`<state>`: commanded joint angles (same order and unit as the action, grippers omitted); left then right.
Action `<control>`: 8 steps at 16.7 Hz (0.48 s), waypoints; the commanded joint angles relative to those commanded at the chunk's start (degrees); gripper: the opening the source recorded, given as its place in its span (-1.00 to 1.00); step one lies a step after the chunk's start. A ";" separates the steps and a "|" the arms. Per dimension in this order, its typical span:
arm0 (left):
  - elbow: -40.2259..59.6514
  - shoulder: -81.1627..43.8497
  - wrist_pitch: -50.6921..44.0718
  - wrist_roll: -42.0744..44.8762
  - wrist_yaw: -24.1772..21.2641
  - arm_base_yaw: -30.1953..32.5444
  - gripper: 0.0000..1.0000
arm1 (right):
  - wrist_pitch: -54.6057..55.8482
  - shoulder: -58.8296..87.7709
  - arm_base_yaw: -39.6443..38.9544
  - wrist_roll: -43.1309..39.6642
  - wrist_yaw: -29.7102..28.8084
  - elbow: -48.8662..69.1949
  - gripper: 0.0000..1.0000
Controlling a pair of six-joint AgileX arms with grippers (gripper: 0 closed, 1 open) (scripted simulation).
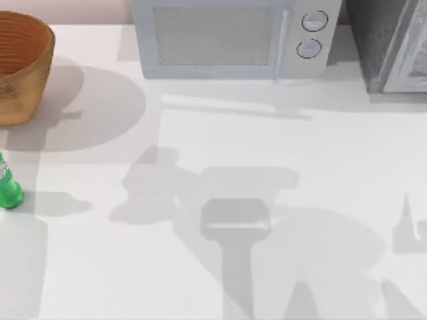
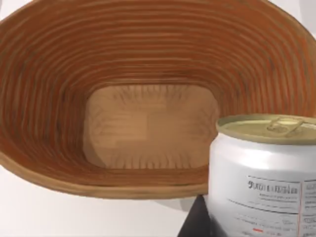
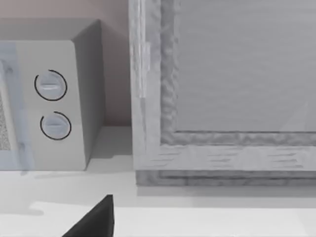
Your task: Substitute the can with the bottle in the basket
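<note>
Left wrist view, basket (image 2: 59,89) interior bare, can (image 2: 266,173) outside its rim

Frame edges crop the basket (image 1: 23,67), bottle (image 1: 8,187) and can (image 2: 266,177)

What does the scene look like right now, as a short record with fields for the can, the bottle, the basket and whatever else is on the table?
can: white with a gold top, close in the left wrist view, in front of the basket's rim, not inside
bottle: green, upright at the table's left edge, outside the basket
basket: woven, orange-brown, far left corner; floor bare in the left wrist view
microwave: along the back edge
left tool: dark finger beside the can
</note>
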<state>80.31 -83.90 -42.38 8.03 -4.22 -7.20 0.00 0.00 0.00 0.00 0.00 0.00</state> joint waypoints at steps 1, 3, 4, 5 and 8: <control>-6.38 7.00 3.09 -0.47 0.80 0.70 -1.00 | 0.00 0.00 0.00 0.00 0.00 0.00 1.00; -19.22 20.88 9.37 -1.45 2.19 2.05 -1.00 | 0.00 0.00 0.00 0.00 0.00 0.00 1.00; -25.59 27.67 12.51 -1.97 2.76 2.70 -1.00 | 0.00 0.00 0.00 0.00 0.00 0.00 1.00; -31.82 34.25 15.62 -2.50 3.24 3.30 -1.00 | 0.00 0.00 0.00 0.00 0.00 0.00 1.00; -49.21 52.34 24.54 -4.14 4.16 4.86 -1.00 | 0.00 0.00 0.00 0.00 0.00 0.00 1.00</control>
<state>31.10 -31.56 -17.84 3.89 -0.06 -2.33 0.00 0.00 0.00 0.00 0.00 0.00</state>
